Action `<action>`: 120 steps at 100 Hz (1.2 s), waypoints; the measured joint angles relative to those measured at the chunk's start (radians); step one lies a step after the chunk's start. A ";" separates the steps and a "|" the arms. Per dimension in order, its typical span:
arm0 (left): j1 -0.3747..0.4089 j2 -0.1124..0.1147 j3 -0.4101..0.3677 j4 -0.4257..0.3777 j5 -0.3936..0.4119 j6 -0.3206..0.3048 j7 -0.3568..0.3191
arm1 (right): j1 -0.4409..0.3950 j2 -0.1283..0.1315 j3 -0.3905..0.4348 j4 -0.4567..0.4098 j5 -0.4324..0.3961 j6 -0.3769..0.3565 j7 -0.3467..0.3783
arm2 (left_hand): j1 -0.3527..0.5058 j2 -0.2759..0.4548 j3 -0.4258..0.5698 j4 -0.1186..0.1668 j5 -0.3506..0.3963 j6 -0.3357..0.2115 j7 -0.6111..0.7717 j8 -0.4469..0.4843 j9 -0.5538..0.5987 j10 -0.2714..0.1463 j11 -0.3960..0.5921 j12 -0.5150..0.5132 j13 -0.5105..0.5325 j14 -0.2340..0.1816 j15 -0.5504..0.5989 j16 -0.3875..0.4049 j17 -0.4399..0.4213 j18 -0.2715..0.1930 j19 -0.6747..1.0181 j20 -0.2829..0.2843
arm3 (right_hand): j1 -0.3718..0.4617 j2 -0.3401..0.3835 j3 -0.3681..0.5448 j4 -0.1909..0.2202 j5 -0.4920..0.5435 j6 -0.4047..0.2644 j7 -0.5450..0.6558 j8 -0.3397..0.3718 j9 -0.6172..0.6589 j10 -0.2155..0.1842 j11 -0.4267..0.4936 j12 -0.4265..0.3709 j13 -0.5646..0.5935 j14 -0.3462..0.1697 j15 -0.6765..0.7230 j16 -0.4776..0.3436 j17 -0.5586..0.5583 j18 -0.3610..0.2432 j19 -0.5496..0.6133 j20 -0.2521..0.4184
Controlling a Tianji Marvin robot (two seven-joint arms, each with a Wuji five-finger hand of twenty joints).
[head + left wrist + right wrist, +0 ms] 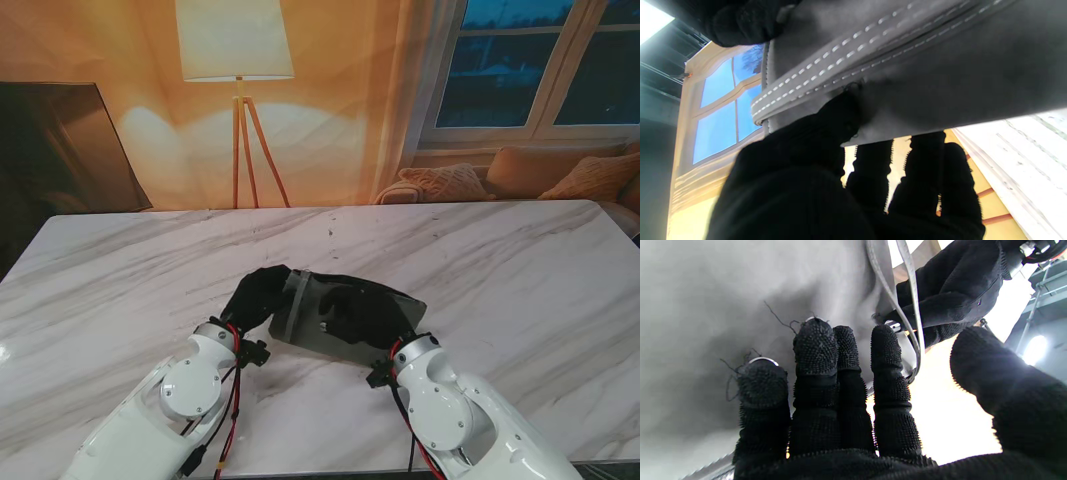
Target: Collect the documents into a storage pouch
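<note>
Holding the grey pouch [345, 315] above the worktop [520, 270], the right robot hand [350, 310] lies flat, fingers spread. Left robot hand [255, 295] pinches the stitched edge, probably near the zipper. Keep pressure steady; pull slowly. No documents visible.

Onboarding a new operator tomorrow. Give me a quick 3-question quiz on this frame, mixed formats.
1. True or false: the grey pouch is held by the left hand only.
2. Multiple choice: where is the right hand? A) resting on the bare table B) fingers against the pouch fabric C) raised clear of the pouch
3. Fill in: the band with white stitching along the pouch edge shows in the ___ wrist view.

Key: 1 false; 2 B; 3 left. No loose documents are visible in any view.
</note>
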 measured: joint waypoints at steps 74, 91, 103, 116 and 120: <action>-0.009 -0.009 0.078 0.007 0.129 -0.097 0.084 | 0.013 -0.034 -0.077 -0.002 -0.034 0.150 -0.119 | -0.026 -0.042 0.057 0.001 -0.001 0.036 0.001 -0.016 0.026 -0.013 -0.015 0.010 0.002 -0.004 0.019 0.000 0.008 0.000 0.010 -0.001 | -0.113 0.121 -0.254 0.040 0.138 0.080 0.373 0.277 -0.066 0.072 0.083 -0.002 -0.043 0.055 0.013 -0.025 -0.081 0.027 0.030 -0.012; -0.009 -0.009 0.082 0.007 0.137 -0.108 0.089 | 0.024 -0.041 -0.083 0.005 -0.027 0.179 -0.120 | -0.026 -0.051 0.057 0.000 -0.001 0.048 0.002 -0.025 0.026 -0.012 -0.012 0.011 0.002 -0.004 0.019 0.000 0.008 0.000 0.010 -0.001 | -0.123 0.168 -0.295 0.054 0.281 0.080 0.483 0.294 0.011 0.057 0.102 0.002 0.004 0.075 0.054 -0.025 -0.035 0.041 0.070 -0.015; -0.008 -0.009 0.085 0.007 0.142 -0.116 0.089 | 0.028 -0.046 -0.084 0.010 -0.017 0.196 -0.127 | -0.027 -0.053 0.057 0.000 -0.001 0.050 0.002 -0.030 0.026 -0.012 -0.012 0.011 0.002 -0.004 0.021 0.000 0.008 0.000 0.010 -0.001 | -0.123 0.170 -0.195 0.054 0.337 0.079 0.470 0.239 0.077 0.051 0.104 0.007 0.052 0.080 0.087 -0.025 0.009 0.044 0.096 -0.038; -0.006 -0.009 0.085 0.005 0.142 -0.119 0.089 | 0.030 -0.048 -0.083 0.011 -0.013 0.203 -0.127 | -0.037 -0.054 0.057 -0.001 -0.001 0.051 0.002 -0.034 0.026 -0.012 -0.012 0.011 0.002 -0.004 0.021 0.000 0.008 0.000 0.011 -0.001 | -0.089 0.166 -0.048 0.073 0.336 0.067 0.422 0.151 0.087 0.045 0.109 0.006 0.061 0.080 0.091 -0.037 0.020 0.044 0.106 -0.058; -0.005 -0.009 0.085 0.004 0.141 -0.119 0.089 | 0.030 -0.048 -0.082 0.012 -0.014 0.204 -0.127 | -0.037 -0.054 0.057 -0.001 -0.001 0.051 0.002 -0.034 0.026 -0.012 -0.012 0.011 0.002 -0.004 0.021 0.000 0.008 0.000 0.011 -0.001 | -0.045 0.154 -0.029 0.041 0.333 0.053 0.422 0.083 0.088 0.041 0.113 0.000 0.061 0.080 0.091 -0.041 0.022 0.044 0.106 -0.060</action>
